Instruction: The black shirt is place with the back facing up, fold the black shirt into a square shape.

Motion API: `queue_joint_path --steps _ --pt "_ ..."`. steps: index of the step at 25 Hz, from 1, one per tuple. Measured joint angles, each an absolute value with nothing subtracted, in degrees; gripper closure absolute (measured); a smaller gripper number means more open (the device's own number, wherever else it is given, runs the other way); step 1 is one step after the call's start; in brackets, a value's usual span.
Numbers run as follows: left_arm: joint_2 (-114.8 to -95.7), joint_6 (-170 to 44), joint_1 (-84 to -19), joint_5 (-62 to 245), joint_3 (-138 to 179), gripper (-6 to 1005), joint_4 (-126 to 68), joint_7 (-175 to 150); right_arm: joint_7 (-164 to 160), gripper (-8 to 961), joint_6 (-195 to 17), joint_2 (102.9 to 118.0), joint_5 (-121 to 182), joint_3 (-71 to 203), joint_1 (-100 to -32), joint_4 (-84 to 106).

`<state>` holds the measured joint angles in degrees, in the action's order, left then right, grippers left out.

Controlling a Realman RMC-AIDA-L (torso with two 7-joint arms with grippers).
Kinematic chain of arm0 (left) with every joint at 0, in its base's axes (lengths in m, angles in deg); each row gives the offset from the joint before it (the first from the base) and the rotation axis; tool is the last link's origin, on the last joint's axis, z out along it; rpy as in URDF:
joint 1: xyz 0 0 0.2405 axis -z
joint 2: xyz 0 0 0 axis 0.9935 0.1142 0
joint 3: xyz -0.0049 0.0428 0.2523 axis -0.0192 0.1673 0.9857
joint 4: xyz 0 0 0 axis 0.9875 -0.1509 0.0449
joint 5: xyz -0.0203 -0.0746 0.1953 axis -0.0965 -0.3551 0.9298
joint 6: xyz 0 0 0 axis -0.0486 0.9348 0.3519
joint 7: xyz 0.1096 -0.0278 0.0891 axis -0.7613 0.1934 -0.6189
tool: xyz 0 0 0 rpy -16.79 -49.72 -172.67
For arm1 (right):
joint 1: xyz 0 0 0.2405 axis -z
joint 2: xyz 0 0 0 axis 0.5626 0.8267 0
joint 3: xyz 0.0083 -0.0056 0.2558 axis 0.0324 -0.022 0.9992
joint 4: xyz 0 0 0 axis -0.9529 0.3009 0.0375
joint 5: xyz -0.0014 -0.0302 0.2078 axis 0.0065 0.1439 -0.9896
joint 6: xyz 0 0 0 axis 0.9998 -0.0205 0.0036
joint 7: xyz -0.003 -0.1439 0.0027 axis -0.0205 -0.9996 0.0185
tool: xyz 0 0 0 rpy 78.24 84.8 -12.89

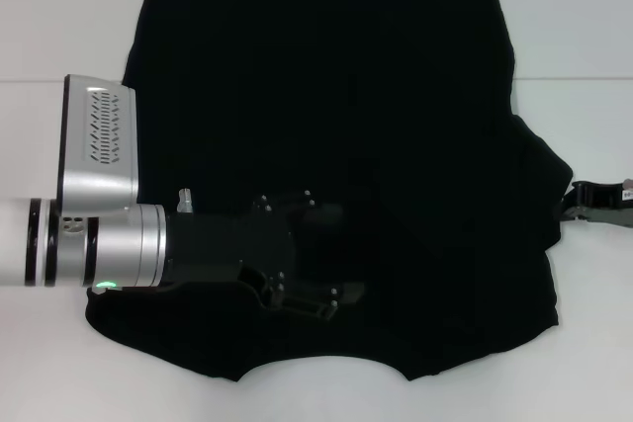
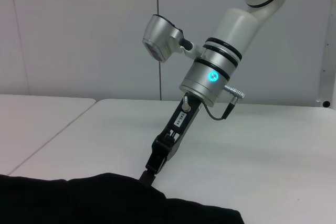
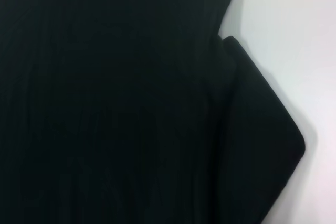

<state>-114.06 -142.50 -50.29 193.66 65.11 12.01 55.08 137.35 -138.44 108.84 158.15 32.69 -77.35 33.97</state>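
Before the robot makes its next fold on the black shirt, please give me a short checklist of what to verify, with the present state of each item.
1. Black shirt lies on the white table with a plain side up, no letters showing: ok.
2. Shirt lies flat: not ok; its edge on the robot's right is bunched.
3. Left pincer is over the shirt's near part: ok.
4. Left pincer holds cloth: no; it is wide open.
5. Right pincer is at the shirt's right edge: ok.
6. Right pincer grips that edge: cannot tell; its tip is hidden behind cloth.
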Motion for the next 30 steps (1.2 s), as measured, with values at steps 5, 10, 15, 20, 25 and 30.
queue_joint_path --steps 5,10,15,20,25,30 --pt "-114.05 -142.47 -50.32 193.66 65.01 51 12.08 55.10 137.21 950 -138.25 108.97 158.08 32.86 -77.20 34.40" --pt "-114.10 -142.47 -50.32 193.65 65.02 50 12.16 55.77 137.10 949 -138.66 108.38 157.16 33.45 -75.23 36.74" --pt "-114.13 -142.60 -50.34 193.56 64.81 51 12.14 56.11 136.30 947 -140.00 107.49 156.64 34.41 -73.52 38.39" --pt "-114.21 -143.05 -50.59 193.12 63.52 49 12.04 56.50 133.78 946 -141.25 107.20 156.56 37.40 -72.11 38.59" --pt "-114.24 -143.08 -50.83 192.76 63.53 49 12.01 56.52 132.65 945 -143.61 106.93 156.52 39.89 -70.62 40.47" --pt "-114.24 -143.09 -50.84 192.74 63.53 50 12.00 56.55 132.65 944 -145.45 107.19 156.51 40.67 -68.84 42.60"
